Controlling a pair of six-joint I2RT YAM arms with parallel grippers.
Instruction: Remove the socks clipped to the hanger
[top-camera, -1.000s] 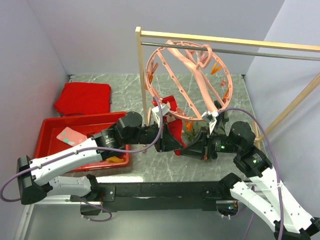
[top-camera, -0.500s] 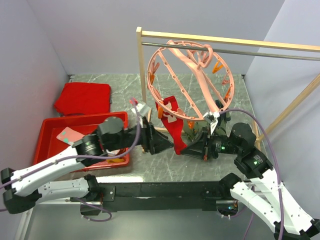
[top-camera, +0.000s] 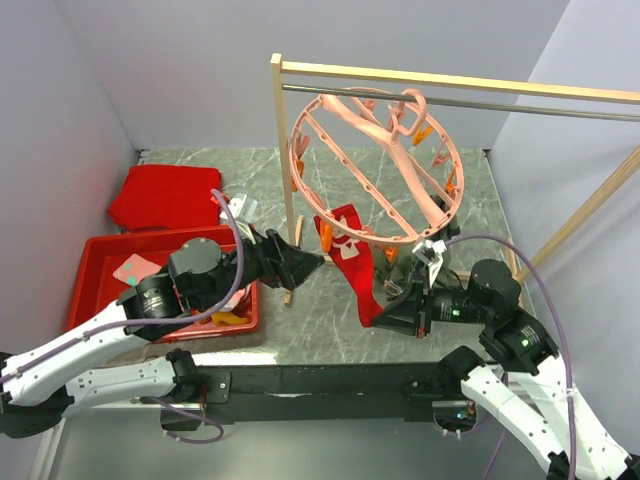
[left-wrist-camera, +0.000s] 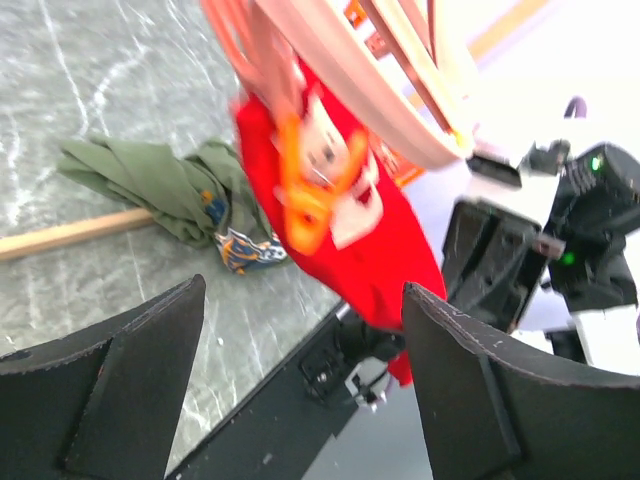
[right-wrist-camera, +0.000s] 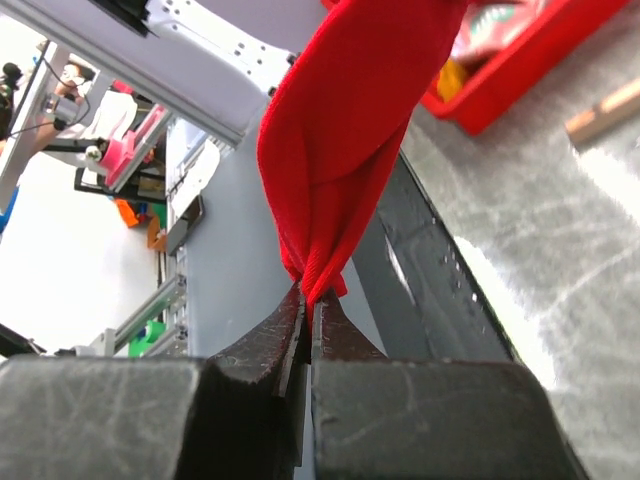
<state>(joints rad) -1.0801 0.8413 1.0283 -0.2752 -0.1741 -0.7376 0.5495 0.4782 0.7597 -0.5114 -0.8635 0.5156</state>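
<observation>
The salmon-pink hanger (top-camera: 375, 165) hangs by its hook from the metal rail. A red sock (top-camera: 352, 250) dangles from an orange clip (left-wrist-camera: 300, 190) on its near rim. My right gripper (top-camera: 385, 312) is shut on the sock's lower end, and the pinch shows close up in the right wrist view (right-wrist-camera: 310, 300). My left gripper (top-camera: 312, 263) stands open just left of the sock, holding nothing. In the left wrist view its fingers (left-wrist-camera: 120, 380) frame the red sock (left-wrist-camera: 390, 250). A dark olive sock (left-wrist-camera: 160, 185) lies on the table under the hanger.
A red tray (top-camera: 95, 262) at the left holds a pink sock (top-camera: 135, 270) and a yellow one (top-camera: 228, 318). A flat red slab (top-camera: 165, 195) lies behind it. The wooden rack post (top-camera: 283, 150) stands behind my left gripper.
My left gripper has opened and drawn back to the left, away from the red sock. The right gripper still pinches the sock's end and has pulled it slightly nearer. The hanger has swung.
</observation>
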